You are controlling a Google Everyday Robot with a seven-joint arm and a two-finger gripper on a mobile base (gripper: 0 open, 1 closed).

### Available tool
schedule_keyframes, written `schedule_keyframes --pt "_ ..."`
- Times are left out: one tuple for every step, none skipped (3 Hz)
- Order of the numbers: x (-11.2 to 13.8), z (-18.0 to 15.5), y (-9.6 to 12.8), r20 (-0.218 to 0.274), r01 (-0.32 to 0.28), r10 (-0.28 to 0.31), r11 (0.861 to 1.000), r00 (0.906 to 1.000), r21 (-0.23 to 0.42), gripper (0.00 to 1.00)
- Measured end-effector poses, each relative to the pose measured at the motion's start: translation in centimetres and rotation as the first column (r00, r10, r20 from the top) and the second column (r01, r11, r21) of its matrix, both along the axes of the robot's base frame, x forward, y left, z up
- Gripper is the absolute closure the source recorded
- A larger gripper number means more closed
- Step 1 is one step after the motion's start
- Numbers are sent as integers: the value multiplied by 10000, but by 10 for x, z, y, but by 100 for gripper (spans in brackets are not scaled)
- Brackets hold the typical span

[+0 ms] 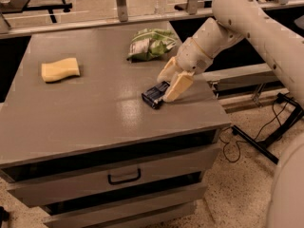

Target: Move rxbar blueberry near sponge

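The rxbar blueberry (154, 95), a small dark navy bar, lies flat on the grey table (95, 113) near its right front corner. The pale yellow sponge (59, 69) lies far to the left, at the table's left side. My gripper (165, 89) reaches down from the right and is low over the bar's right end. Its cream fingers (176, 86) are apart, one on the far side and one on the near side of that end. The bar still rests on the table.
A green-and-white snack bag (151, 44) lies at the back, just behind my gripper. The table's right edge (216, 109) is close to the bar. A drawer with a handle (124, 177) sits below the tabletop. Cables and a stand lie on the floor at the right.
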State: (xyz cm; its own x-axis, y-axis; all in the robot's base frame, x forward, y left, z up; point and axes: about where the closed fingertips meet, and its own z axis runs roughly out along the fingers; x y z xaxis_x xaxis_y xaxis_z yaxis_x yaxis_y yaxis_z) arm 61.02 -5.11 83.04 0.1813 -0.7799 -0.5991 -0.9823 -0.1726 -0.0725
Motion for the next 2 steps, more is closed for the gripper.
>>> schedule_keyframes --pt "-2 19 5 -66 -210 217 9955 9997 926 99" --pt "4 52 14 118 -97 80 9885 9999 1509 100"
